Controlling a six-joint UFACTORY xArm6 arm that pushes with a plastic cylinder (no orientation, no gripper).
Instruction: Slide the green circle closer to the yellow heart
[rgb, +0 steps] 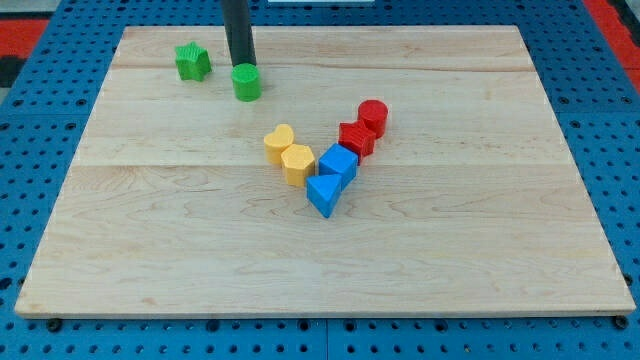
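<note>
The green circle (246, 82) stands near the board's top left. My tip (241, 64) sits right behind it, at its top edge, touching or nearly touching it. The yellow heart (280, 142) lies near the board's middle, below and to the right of the green circle, well apart from it. A yellow hexagon (297, 163) touches the heart's lower right side.
A green star (192, 62) lies left of the green circle. A blue cube (338, 163) and a blue triangle-like block (323, 194) sit right of the yellow hexagon. A red star (356, 138) and red cylinder (373, 117) lie above them. The wooden board (150, 250) rests on blue pegboard.
</note>
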